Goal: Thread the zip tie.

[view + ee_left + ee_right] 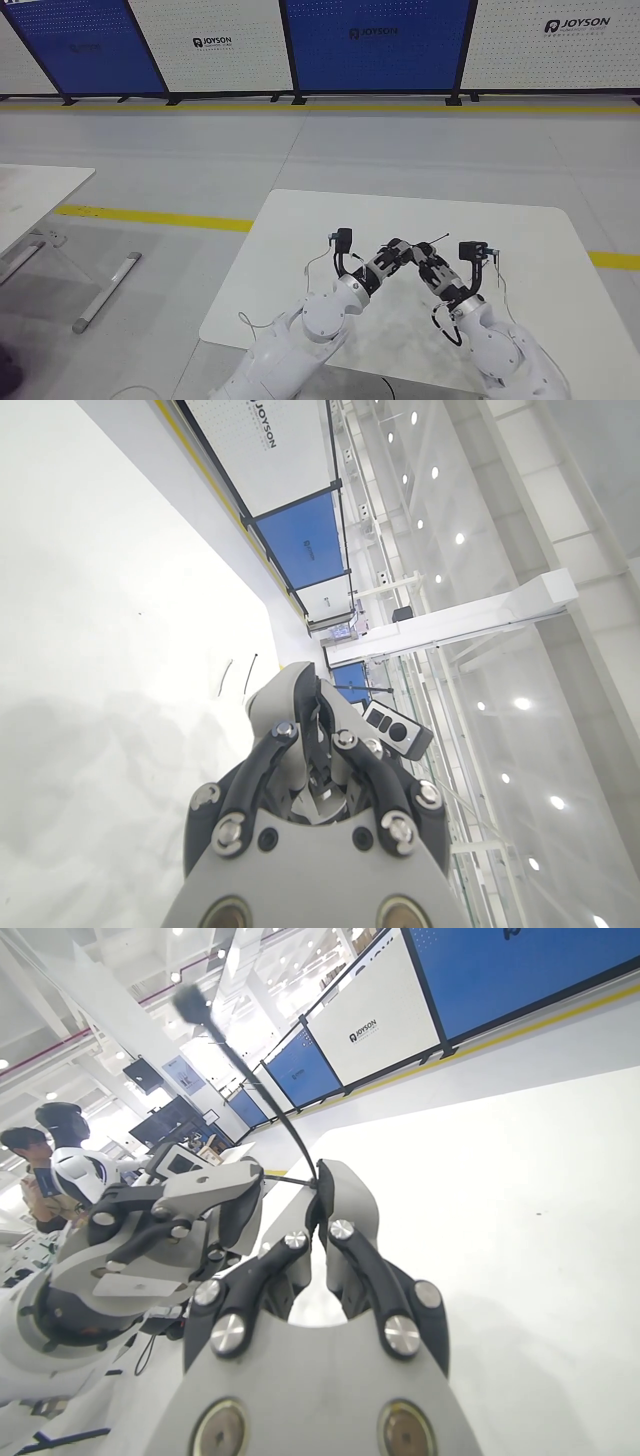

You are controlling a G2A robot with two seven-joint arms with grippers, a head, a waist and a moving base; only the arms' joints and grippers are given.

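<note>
Zip tie pinched between both end effectors, above mid-bench.

Right end effector (318,1178) is pressed together on the zip tie (260,1088), head end standing free. Left end effector (311,687) appears to pinch the thin tail. Judgement: square the tail to the head slot and feed slowly. Two spare ties (249,675) lie near a corner of the bench (520,230), whose near edge is right under both arms.

grey fingers (350,1198), black linkages (372,1273), silver screws (402,1328), white arms (322,318).
</note>
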